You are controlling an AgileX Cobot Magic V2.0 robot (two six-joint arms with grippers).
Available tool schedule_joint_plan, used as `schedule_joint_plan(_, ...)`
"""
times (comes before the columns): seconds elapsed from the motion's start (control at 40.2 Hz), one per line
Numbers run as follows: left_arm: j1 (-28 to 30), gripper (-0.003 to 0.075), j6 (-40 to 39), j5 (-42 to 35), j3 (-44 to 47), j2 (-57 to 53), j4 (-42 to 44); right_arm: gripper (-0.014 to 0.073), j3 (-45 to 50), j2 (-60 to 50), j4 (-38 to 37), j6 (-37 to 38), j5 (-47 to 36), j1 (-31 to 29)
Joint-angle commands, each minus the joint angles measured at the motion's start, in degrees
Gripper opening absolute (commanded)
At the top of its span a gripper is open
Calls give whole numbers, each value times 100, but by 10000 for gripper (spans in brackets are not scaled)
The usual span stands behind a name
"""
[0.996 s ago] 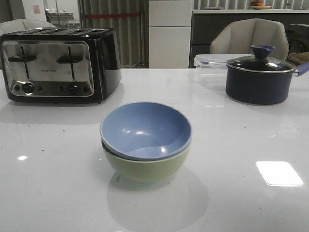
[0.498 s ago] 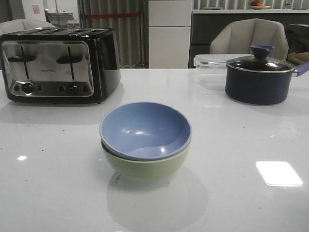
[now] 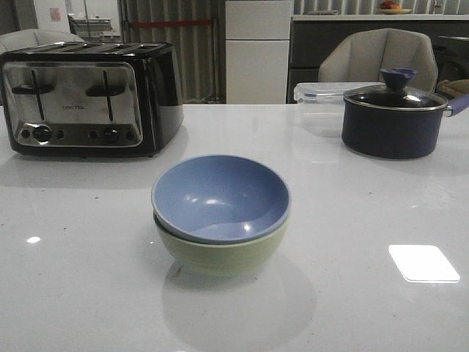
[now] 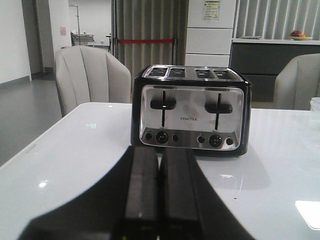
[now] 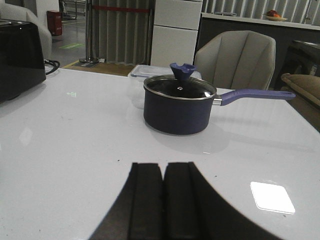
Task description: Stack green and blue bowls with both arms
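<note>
Clearly, neither pincer has work in hand. The left pincer (image 4: pixel 159 200) has its two dark fingers pressed together with only a thin seam between them and nothing caught there, and it sits well above the bench (image 4: pixel 70 150), pointing at the toaster (image 4: pixel 190 117) straight ahead of it. The right pincer (image 5: pixel 163 200) looks the same: fingers closed against each other, empty, hanging well above the white surface, with the dark lidded pot (image 5: pixel 177 107) ahead of it and a clear plastic container (image 5: pixel 140 75) just behind the pot.

Neither wrist view shows a bowl, and the front view shows no arm at all, so both pincers sit well back from the stack, probably parked out of the way.

Out in front of both of them, roughly midway between, the blue bowl (image 3: pixel 220 196) rests nested inside the green bowl (image 3: pixel 223 253), its rim tipped slightly rather than level, so a crescent of green rim shows on the near side. The green one stands upright on the bench, carrying the blue. From this lie I judge the stacking done, or all but done; the only open matter is whether the slight tilt of the blue bowl counts as seated.
</note>
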Motion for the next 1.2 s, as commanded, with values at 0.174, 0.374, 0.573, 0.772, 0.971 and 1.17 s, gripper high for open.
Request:
schedule_joint_plan(0.174, -34, 98, 0, -504, 28, -96, -48, 36, -35, -115, 1, 110, -577, -41)
schedule_joint_plan(0.374, -34, 98, 0, -504, 28, -96, -48, 36, -35, -115, -650, 1116, -608, -41)
schedule_joint_plan(0.573, -34, 98, 0, -504, 28, -96, -48, 36, -35, -115, -568, 1116, -608, -90)
schedule_joint_plan(0.772, -34, 98, 0, -504, 28, -96, -48, 36, -35, -115, -574, 1116, -608, -210)
schedule_joint_plan(0.971, -34, 98, 0, -504, 28, -96, -48, 36, -35, -115, -574, 1116, -608, -210)
schedule_joint_plan(1.17, -34, 98, 0, -504, 28, -96, -48, 36, -35, -115, -574, 1116, -608, -210)
